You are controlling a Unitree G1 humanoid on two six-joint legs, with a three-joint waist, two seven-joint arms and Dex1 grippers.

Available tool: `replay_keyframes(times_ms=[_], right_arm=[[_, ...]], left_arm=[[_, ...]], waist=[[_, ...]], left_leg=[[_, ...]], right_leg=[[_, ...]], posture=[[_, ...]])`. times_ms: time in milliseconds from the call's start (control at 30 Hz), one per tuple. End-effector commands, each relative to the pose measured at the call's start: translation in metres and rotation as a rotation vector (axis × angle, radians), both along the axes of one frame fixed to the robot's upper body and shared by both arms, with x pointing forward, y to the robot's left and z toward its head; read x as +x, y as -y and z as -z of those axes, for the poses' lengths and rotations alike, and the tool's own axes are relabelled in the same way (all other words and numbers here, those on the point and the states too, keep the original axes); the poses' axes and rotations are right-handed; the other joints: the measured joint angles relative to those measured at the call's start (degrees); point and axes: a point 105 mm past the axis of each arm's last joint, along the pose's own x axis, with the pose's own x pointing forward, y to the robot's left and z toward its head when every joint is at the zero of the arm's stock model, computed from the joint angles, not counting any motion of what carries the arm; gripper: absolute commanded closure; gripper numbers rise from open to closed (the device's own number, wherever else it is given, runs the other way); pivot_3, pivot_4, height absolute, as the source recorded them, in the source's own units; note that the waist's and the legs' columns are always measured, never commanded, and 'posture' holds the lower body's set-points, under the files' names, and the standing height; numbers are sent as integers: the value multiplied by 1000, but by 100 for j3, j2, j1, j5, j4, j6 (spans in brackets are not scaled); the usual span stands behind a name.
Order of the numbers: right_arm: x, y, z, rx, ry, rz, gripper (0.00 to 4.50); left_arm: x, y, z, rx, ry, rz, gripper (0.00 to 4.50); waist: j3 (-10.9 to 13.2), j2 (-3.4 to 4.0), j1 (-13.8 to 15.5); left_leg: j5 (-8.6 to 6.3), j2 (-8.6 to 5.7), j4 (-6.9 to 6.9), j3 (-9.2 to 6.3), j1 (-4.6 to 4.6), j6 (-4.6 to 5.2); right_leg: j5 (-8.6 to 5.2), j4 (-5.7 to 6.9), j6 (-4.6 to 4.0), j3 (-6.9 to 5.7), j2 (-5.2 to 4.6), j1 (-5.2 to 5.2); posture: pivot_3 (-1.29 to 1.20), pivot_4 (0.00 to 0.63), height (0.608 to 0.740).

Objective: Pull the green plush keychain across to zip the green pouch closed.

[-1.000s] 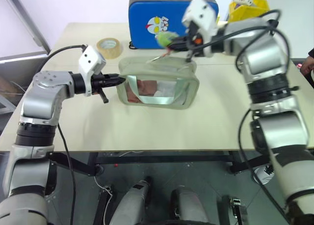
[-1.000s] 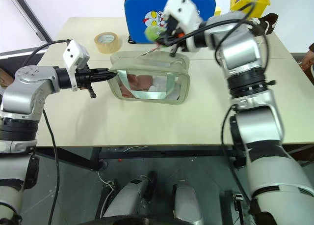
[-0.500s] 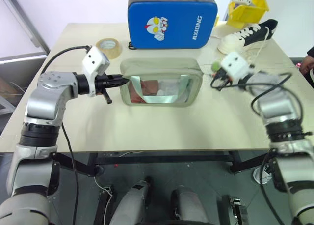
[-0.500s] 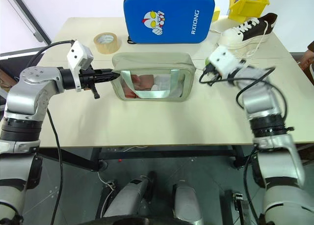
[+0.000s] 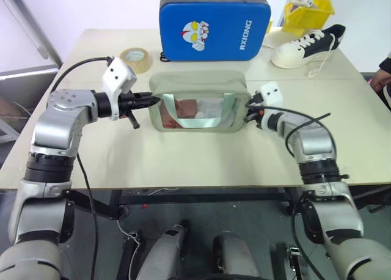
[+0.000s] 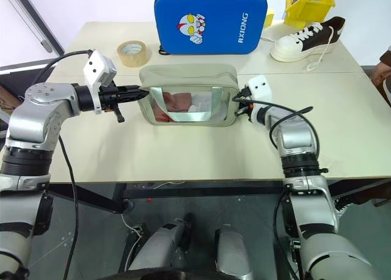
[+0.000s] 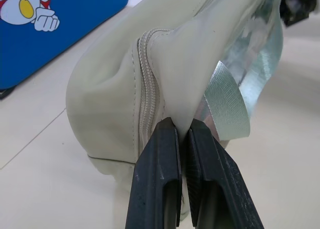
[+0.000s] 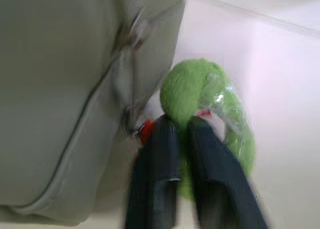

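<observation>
The green pouch (image 5: 198,87) lies on the table with its clear window facing me, red and white contents showing through. Its zipper runs closed along the top as far as I can see. My left gripper (image 5: 153,99) is shut on the fabric edge at the pouch's left end (image 7: 165,79). My right gripper (image 5: 249,110) sits low against the pouch's right end. In the right wrist view the green plush keychain (image 8: 200,89) is pinched between the right gripper's (image 8: 180,121) fingers, right beside the pouch's end seam.
A blue cartoon case (image 5: 214,26) stands behind the pouch. A tan tape roll (image 5: 135,58) lies at the back left, a black-and-white shoe (image 5: 305,44) and a yellow bin (image 5: 308,11) at the back right. A person's hand (image 5: 382,78) shows at the right edge.
My right arm swung down from above the pouch to table height at its right end, taking the keychain along. The raised pouch top settled flat. The left gripper kept its hold.
</observation>
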Motion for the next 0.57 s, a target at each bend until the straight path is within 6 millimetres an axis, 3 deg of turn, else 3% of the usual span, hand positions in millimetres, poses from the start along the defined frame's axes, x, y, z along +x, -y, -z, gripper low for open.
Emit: replay_keyframes(times_ms=[33, 133, 167, 200, 367, 567], right_arm=[[-10, 20, -59, -57, 140, -63, 1970], [-25, 30, -92, -131, 170, -141, 324], [-30, 30, -99, -143, 169, -172, 0], [-37, 24, -109, -146, 169, -227, 0], [-66, 2, -147, -119, 194, -385, 0], [-81, -17, -150, -142, 210, -462, 0]], left_arm=[[-1, -6, -17, -36, 31, -9, 2882], [-1, -14, -22, -18, 32, -11, 1297], [-2, -16, -23, -8, 31, -7, 716], [-3, -19, -27, -12, 28, -2, 239], [-7, -33, -54, -37, 57, -18, 89], [-11, -44, -58, 1, 67, -28, 89]], waist=[[0, 0, 6], [0, 0, -8], [0, 0, -28], [1, 1, -47], [1, 1, -88], [1, 1, -33]], left_leg=[[0, 0, 0, 1, -2, 0], [-3, 0, 0, 1, -4, 3], [-3, 0, -2, 1, -4, 3], [-3, 1, -3, 1, -7, 3], [-5, 4, -6, 1, -32, 5], [-11, 4, 0, 4, -58, 14]], right_leg=[[0, 0, 0, 0, -1, -1], [0, -1, 0, -1, -1, -4], [0, -2, 0, -1, -2, -5], [-1, -2, -1, -1, -3, -8], [-2, -5, -2, -1, -3, -27], [0, -15, -1, -1, -5, -52]], posture=[[0, 150, 740], [0, 150, 740], [0, 150, 740], [0, 150, 740], [0, 150, 740], [0, 150, 740]])
